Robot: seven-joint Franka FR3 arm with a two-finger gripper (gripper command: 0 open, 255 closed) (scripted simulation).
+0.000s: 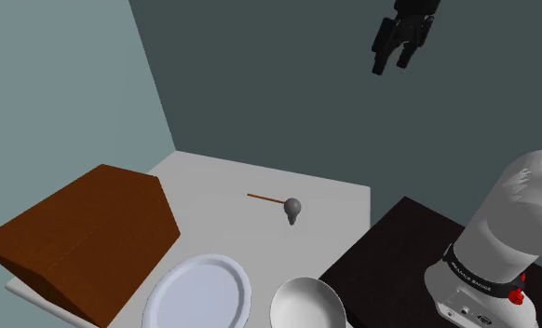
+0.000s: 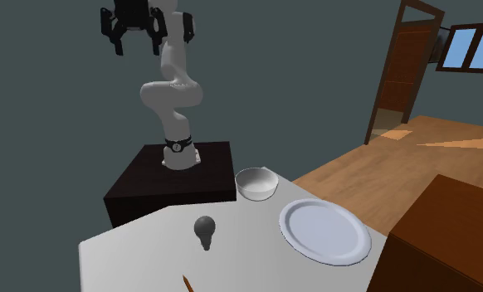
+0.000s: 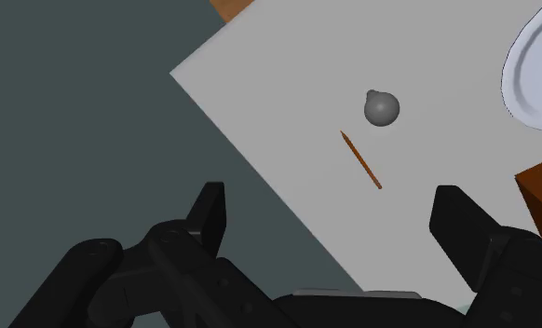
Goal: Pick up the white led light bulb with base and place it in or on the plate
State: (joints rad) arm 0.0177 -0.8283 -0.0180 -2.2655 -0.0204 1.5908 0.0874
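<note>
In the shoulder view, a brown box (image 1: 83,233) was seen at the left of the white table (image 1: 213,177), and the pale plate (image 1: 202,293) was set just beside it. At about one o'clock from the plate, a thin brown stick (image 1: 264,197) and the bulb (image 1: 293,210) were found. The bulb was drawn dark grey, seemed to stand upright near the stick, and was apart from the plate. A white bowl (image 1: 306,306) was placed at the bulb's six o'clock. At one o'clock from the bulb, high above the table, the claw (image 1: 392,65) was held with its fingers spread and nothing between them.

The approach was judged as hardly begun. Next, the claw would have to be lowered over the bulb and its fingers set across the round part.

At the right, the dark stand (image 1: 390,247) was seen. The walls were grey-green. In the second exterior view, a wooden floor (image 2: 356,166) and a door (image 2: 406,66) were shown at the right.
</note>
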